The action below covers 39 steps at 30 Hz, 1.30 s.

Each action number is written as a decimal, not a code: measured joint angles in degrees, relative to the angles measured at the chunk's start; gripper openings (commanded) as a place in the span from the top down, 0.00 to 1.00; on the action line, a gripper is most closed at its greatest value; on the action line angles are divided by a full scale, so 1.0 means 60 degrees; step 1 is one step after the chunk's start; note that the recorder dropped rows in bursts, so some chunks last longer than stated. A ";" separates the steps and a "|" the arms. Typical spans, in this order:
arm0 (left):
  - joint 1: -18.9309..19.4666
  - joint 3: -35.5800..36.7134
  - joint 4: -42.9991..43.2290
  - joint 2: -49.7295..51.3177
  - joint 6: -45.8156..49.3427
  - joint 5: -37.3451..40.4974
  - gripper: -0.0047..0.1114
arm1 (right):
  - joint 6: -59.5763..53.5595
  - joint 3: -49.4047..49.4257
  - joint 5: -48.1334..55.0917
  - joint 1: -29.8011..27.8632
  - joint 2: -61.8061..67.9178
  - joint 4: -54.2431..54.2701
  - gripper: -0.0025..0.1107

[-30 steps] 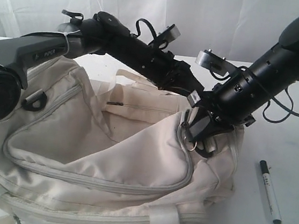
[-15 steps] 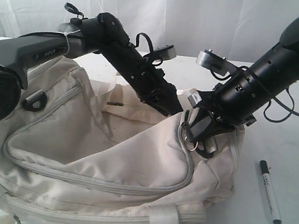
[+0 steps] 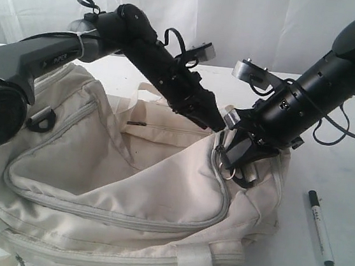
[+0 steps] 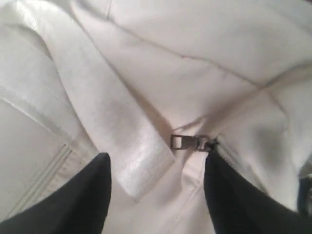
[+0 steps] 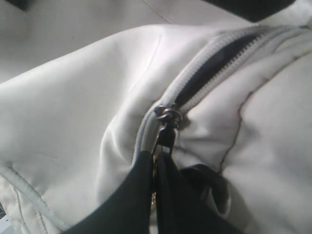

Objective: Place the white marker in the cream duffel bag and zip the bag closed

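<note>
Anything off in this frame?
Yes: the white marker lies on the table beside the cream duffel bag, not inside it, while the right gripper has its jaws shut on the zipper pull.

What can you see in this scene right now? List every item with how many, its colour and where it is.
cream duffel bag: one, cream, middle of the table, top open
white marker: one, white with black cap, lying on the table right of the bag in the exterior view
main zipper pull: one, metal, at the bag's right end, pinched by the right gripper
small zipper pull: one, dark metal, on the bag below the left gripper
buckle: one, black, bag's left side
table: one, white, under everything
curtain: one, white, behind
left gripper: one, black, open, above the bag, holding nothing
right gripper: one, black, shut on the main zipper pull
</note>
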 measured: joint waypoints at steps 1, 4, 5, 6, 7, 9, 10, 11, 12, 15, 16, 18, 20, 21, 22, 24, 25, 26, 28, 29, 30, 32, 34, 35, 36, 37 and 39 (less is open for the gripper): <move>0.0000 -0.0192 -0.0145 0.0000 0.0000 0.0102 0.44 | 0.0000 0.0000 0.0000 0.0000 0.0000 0.0000 0.98; 0.0000 -0.0451 -0.0521 0.0000 -0.0014 0.0258 0.44 | -0.0018 0.0000 0.0000 0.0000 0.0000 0.0000 0.98; 0.0000 -0.0489 -0.0567 0.0000 -0.0014 0.0258 0.44 | -0.0018 0.0000 0.0000 0.0000 0.0000 0.0000 0.98; -0.0018 -0.0506 -0.0608 0.0000 -0.0014 0.0258 0.44 | -0.0018 0.0000 0.0000 0.0000 0.0000 0.0000 0.98; -0.0036 -0.0506 -0.0634 0.0000 -0.0014 0.0258 0.44 | -0.0018 0.0000 0.0000 0.0000 0.0000 0.0000 0.98; -0.0039 -0.0506 -0.0634 0.0000 -0.0014 0.0258 0.44 | -0.0018 0.0000 0.0000 0.0000 0.0000 0.0000 0.98; -0.0039 -0.0506 -0.0634 0.0000 0.0007 0.0258 0.44 | -0.0018 0.0000 0.0000 0.0000 0.0000 0.0000 0.98; -0.0059 -0.0506 -0.0634 0.0000 0.0055 0.0258 0.44 | -0.0018 0.0000 0.0000 0.0000 0.0000 0.0000 0.98; -0.0081 -0.0506 -0.0634 0.0000 0.0073 0.0271 0.44 | -0.0018 0.0000 0.0000 0.0000 0.0000 0.0000 0.98; -0.0217 -0.0506 -0.0206 0.0000 0.0098 0.0271 0.44 | -0.0018 0.0000 0.0000 0.0000 0.0000 0.0000 0.98; -0.0306 -0.0506 0.0015 0.0006 0.0098 0.0271 0.44 | -0.0018 0.0000 0.0000 0.0000 0.0000 0.0000 0.98; -0.0482 -0.0506 0.0335 0.0044 0.0098 0.0271 0.44 | -0.0018 0.0000 0.0000 0.0000 0.0000 0.0000 0.98; -0.0628 -0.0506 0.0542 0.0086 0.0098 0.0271 0.44 | -0.0018 0.0000 0.0034 0.0000 0.0000 -0.0032 0.98; -0.0648 -0.0506 0.0570 0.0109 0.0098 0.0271 0.44 | -0.0018 0.0000 0.0084 0.0000 0.0000 -0.0032 0.98; -0.0686 -0.0506 0.0585 0.0154 0.0098 0.0271 0.46 | -0.0018 0.0000 0.0105 0.0000 0.0000 -0.0039 0.98; -0.0686 -0.0506 0.0585 0.0169 0.0098 0.0271 0.62 | -0.0057 0.0000 0.0087 0.0000 0.0000 -0.0039 0.98; -0.0686 -0.0506 0.0585 0.0169 0.0118 0.0271 0.82 | -0.0082 0.0000 0.0064 0.0000 0.0000 -0.0039 0.98; -0.0705 -0.0506 0.0561 0.0169 0.0201 0.0271 0.90 | -0.0153 0.0000 -0.0010 0.0000 0.0000 -0.0039 0.98; -0.0719 -0.0506 0.0523 0.0169 0.0498 0.0271 0.96 | -0.0197 0.0000 -0.0095 0.0000 0.0000 -0.0039 0.98; -0.0719 -0.0506 0.0523 0.0169 0.0578 0.0271 0.96 | -0.0213 0.0000 -0.0095 0.0000 0.0000 -0.0039 0.98; -0.0719 -0.0526 0.0616 0.0169 0.0681 0.0197 0.96 | -0.0231 0.0000 -0.0053 0.0000 0.0000 -0.0039 0.98; -0.0719 -0.0526 0.0785 0.0175 0.0713 -0.0372 0.96 | -0.0231 0.0000 0.0005 0.0000 0.0000 -0.0039 0.98; -0.0719 -0.0526 0.0764 0.0211 0.0713 -0.0694 0.96 | -0.0231 0.0000 0.0008 0.0000 0.0000 -0.0039 0.98; -0.0719 -0.0526 0.0764 0.0211 0.0713 -0.0734 0.96 | -0.0231 0.0000 0.0025 0.0000 0.0000 -0.0039 0.98; -0.0719 -0.0526 0.0728 0.0226 0.0713 -0.0804 0.96 | -0.0231 0.0000 0.0025 0.0000 0.0000 -0.0039 0.98; -0.0719 -0.0526 0.0728 0.0226 0.0713 -0.0803 0.96 | -0.0231 0.0000 0.0025 0.0000 0.0000 -0.0039 0.98; -0.0719 -0.0526 0.0728 0.0226 0.0713 -0.0803 0.96 | -0.0231 0.0000 0.0025 0.0000 0.0000 -0.0039 0.98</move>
